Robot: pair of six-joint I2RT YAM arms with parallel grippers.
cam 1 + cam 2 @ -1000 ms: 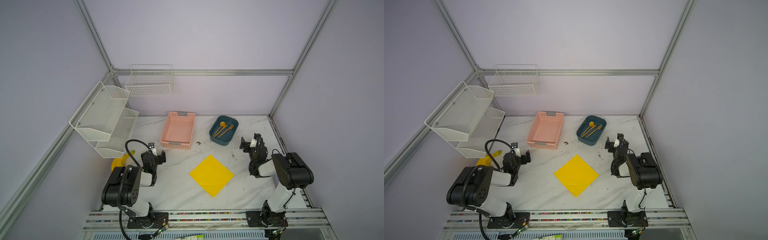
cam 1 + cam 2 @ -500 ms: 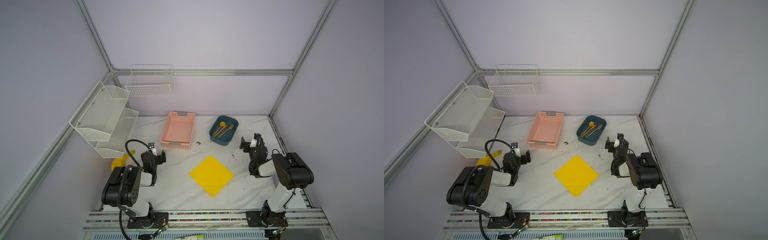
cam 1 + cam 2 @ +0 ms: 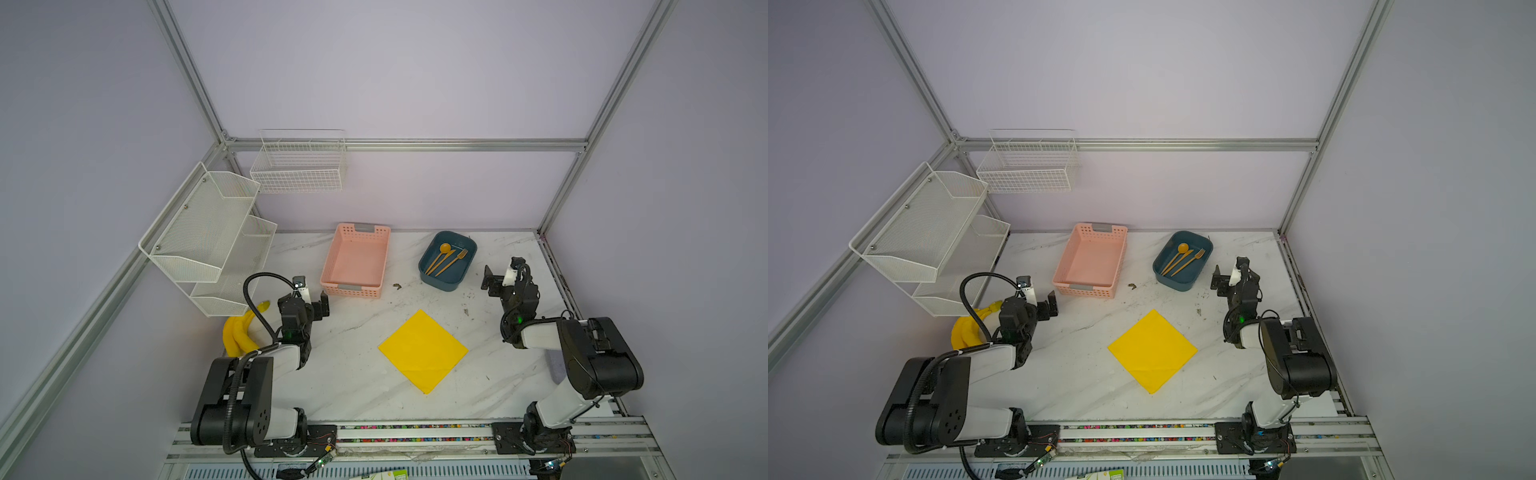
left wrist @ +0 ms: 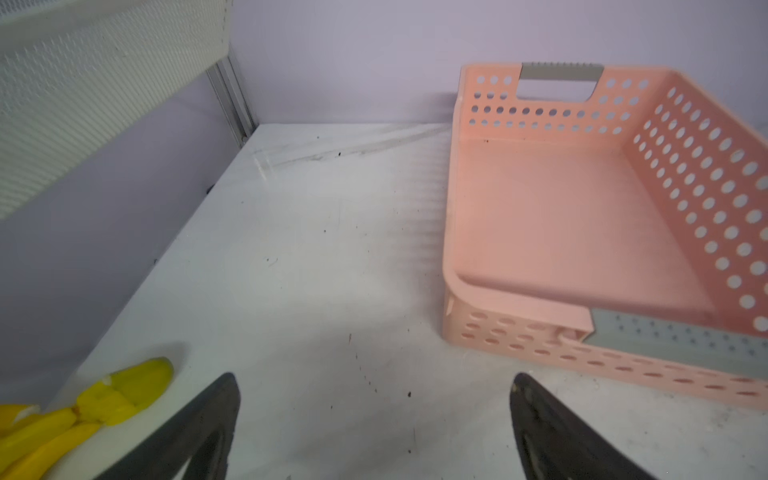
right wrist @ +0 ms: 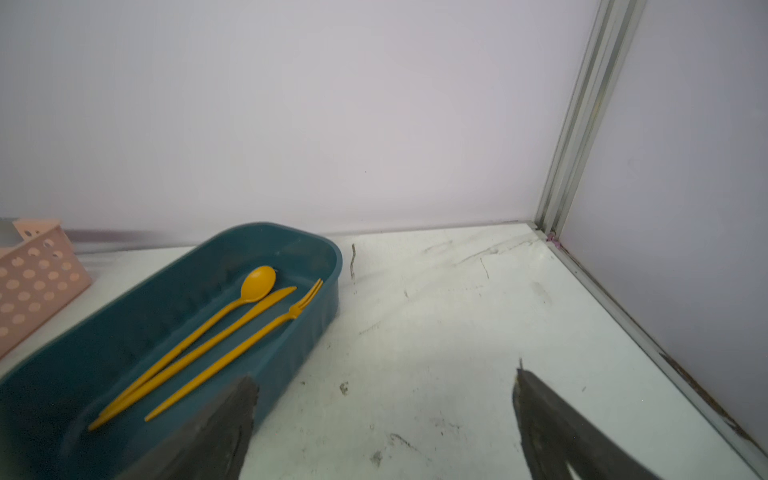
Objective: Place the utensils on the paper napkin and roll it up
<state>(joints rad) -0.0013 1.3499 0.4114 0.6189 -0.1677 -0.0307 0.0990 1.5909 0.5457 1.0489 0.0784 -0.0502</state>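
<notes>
The utensils, an orange-gold spoon (image 5: 257, 283), knife (image 5: 232, 328) and fork (image 5: 266, 332), lie side by side in a dark teal tray (image 3: 448, 259) at the back of the table; in a top view they show as utensils (image 3: 1183, 261). The bright yellow paper napkin (image 3: 423, 351) (image 3: 1152, 351) lies flat as a diamond in the middle of the table. My right gripper (image 3: 500, 276) (image 5: 380, 386) stands open just right of the tray, nothing between its fingers. My left gripper (image 3: 311, 299) (image 4: 376, 386) is open over bare table, left of the pink basket.
A pink perforated basket (image 3: 357, 264) (image 4: 582, 208) sits empty left of the teal tray. Yellow bananas (image 3: 243, 332) (image 4: 83, 407) lie at the left edge under a white mesh shelf (image 3: 208, 237). A wire basket (image 3: 299, 164) hangs on the back wall.
</notes>
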